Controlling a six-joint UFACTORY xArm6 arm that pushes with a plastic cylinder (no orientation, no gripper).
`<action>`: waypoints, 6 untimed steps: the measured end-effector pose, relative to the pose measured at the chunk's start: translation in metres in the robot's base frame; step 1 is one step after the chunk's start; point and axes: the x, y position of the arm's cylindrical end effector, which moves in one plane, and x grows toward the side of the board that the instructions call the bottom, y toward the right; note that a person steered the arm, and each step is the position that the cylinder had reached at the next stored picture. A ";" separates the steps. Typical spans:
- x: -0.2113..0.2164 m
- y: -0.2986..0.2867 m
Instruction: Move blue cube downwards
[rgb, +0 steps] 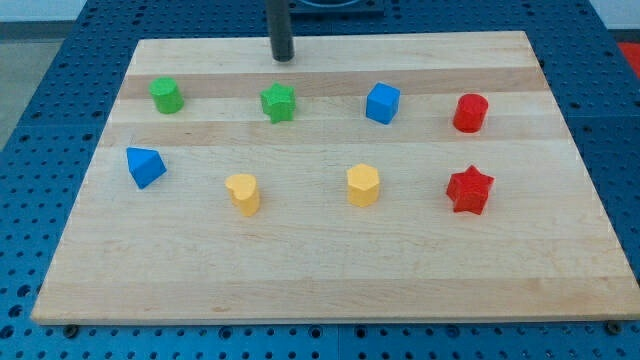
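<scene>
The blue cube (382, 103) sits in the upper row of blocks, right of centre on the wooden board (330, 280). My tip (284, 58) is the lower end of a dark rod near the view's top edge of the board. It stands up and to the left of the blue cube, well apart from it, and just above the green star (279, 103). It touches no block.
A green cylinder (166, 96) is at upper left and a red cylinder (470, 113) at upper right. The lower row holds a blue wedge-like block (146, 167), a yellow heart-like block (243, 193), a yellow hexagonal block (363, 185) below the blue cube, and a red star (469, 189).
</scene>
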 end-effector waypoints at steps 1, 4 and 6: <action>0.000 0.052; 0.002 0.091; 0.037 0.109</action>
